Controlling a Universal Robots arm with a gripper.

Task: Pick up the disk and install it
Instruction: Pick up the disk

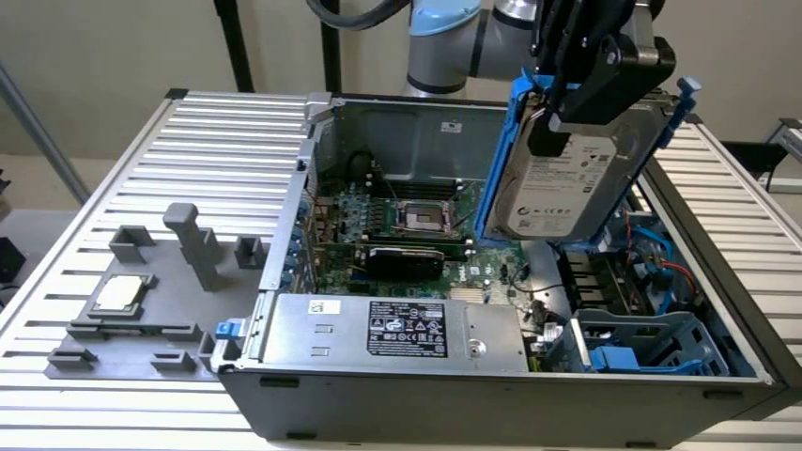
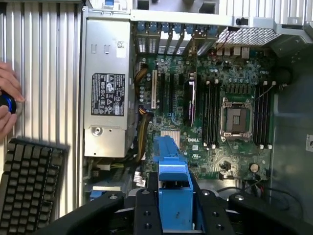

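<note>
The disk [image 1: 564,193] hangs on edge above the open computer case [image 1: 288,244], its white label facing the exterior view and its blue carrier frame running along both long sides. My gripper [image 1: 579,113] comes down from above and is shut on the disk's upper part. In the wrist view the blue frame of the disk [image 2: 171,166] sticks out between my black fingers [image 2: 146,210], over the motherboard [image 2: 215,122]. The disk hovers over the case's half on the exterior view's right, clear of the parts below.
A silver power supply [image 1: 389,329] with a black label lies at the case's front. A blue drive bay [image 1: 645,343] sits in the front corner on the exterior view's right. A grey fixture with a small chip [image 1: 119,293] rests on the slatted table. A hand [image 2: 7,105] and a keyboard [image 2: 29,186] are beside the case.
</note>
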